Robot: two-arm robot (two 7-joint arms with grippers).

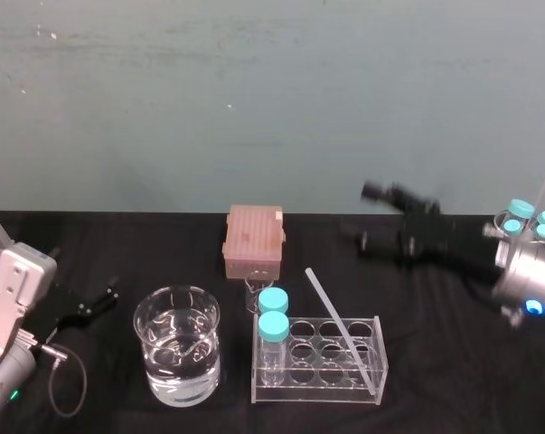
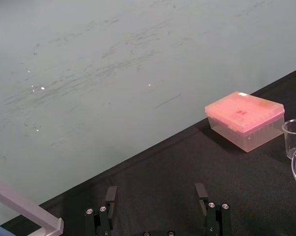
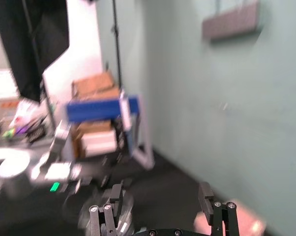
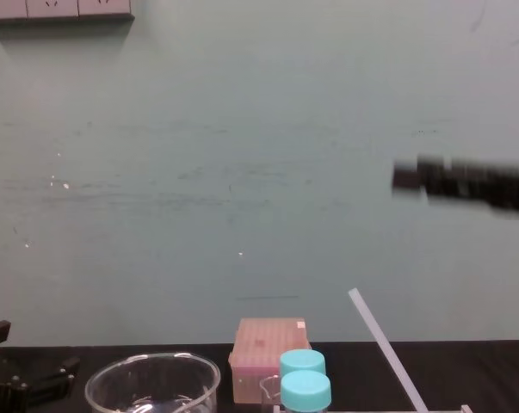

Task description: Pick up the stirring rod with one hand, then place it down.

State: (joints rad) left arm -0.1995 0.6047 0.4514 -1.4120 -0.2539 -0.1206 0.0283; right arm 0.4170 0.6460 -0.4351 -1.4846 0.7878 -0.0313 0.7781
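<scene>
The right gripper (image 1: 371,217) is held in the air above the black table (image 1: 453,362), behind and to the right of the clear rack (image 1: 380,348), and it is seen against the wall in the chest view. In the right wrist view its fingers (image 3: 205,192) are shown spread apart, with nothing held between them. The stirring rod (image 1: 342,330) is well apart from this gripper and is not touched by it. The rod is leaned at a tilt in the rack, its lower end set at the rack's front right corner and its upper end raised toward the back, near the pink box (image 1: 253,240). Two vials with teal caps (image 1: 273,313) are stood at the rack's left end. A glass beaker of water (image 1: 177,348) is placed just left of the rack. The left gripper (image 1: 93,306) is parked low at the table's left side, its fingers spread and empty.
</scene>
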